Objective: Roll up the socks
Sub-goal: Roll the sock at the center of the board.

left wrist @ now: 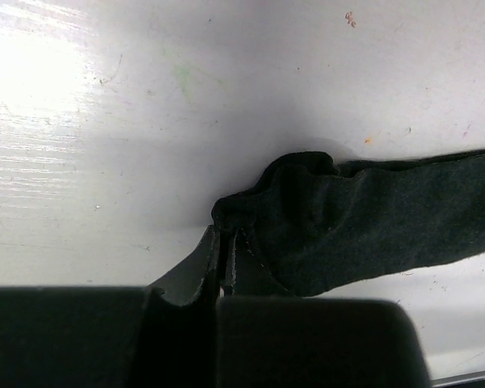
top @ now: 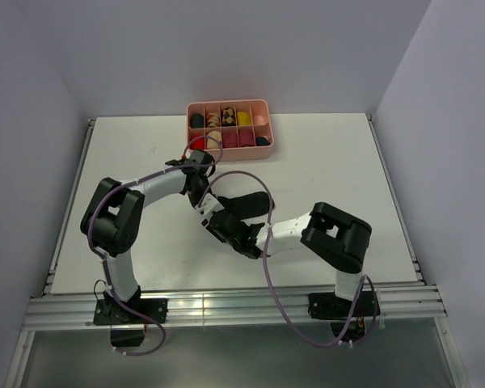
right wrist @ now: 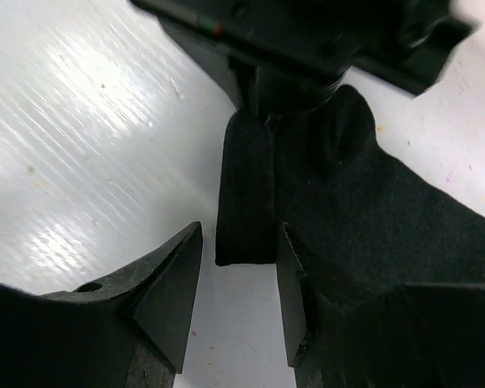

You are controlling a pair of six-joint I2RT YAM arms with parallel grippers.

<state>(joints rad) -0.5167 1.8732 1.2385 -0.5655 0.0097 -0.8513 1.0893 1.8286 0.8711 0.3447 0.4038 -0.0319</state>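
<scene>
My left gripper (left wrist: 224, 255) is clamped tight on the bunched end of a black sock (left wrist: 372, 218). In that wrist view the sock runs off toward 3 o'clock, lying on the table (top: 331, 162). My right gripper (right wrist: 238, 275) stands partly open. A folded strip of the same sock lies between its fingers, with a gap on one side, so it is not pinched. The sock sits mid-table, at 6 o'clock from the tray (top: 229, 102).

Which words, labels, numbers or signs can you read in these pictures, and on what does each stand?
None can be read: the black sock, the pink tray and the table show no lettering in any view.
</scene>
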